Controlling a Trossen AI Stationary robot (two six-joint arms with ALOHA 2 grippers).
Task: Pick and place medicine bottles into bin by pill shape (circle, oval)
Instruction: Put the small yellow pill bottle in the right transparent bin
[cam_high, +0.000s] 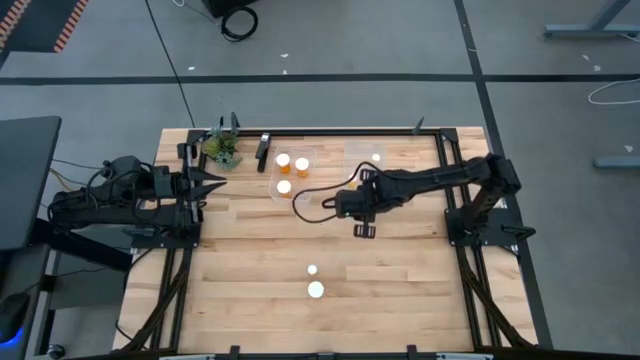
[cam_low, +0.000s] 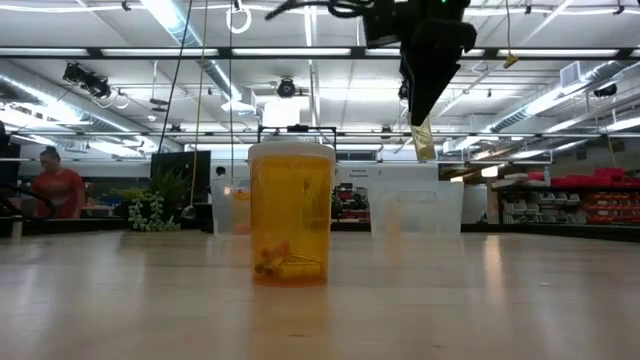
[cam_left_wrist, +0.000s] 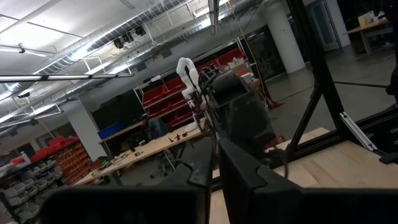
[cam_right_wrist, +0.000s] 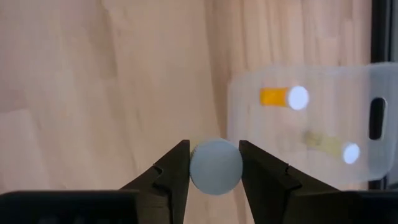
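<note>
Nearest us on the table (cam_high: 250, 290) stood two white-capped medicine bottles (cam_high: 315, 289), close together and untouched. Farther in, above the table's middle, we saw the right claw (cam_right_wrist: 214, 163) raised and pinching a white-capped bottle (cam_right_wrist: 216, 166) by its cap. Beyond it lay a clear bin (cam_high: 290, 172) holding three orange bottles, with a second clear bin (cam_high: 372, 160) to its right. At the far left edge, the left claw (cam_high: 215, 182) waited, pressed together and empty.
</note>
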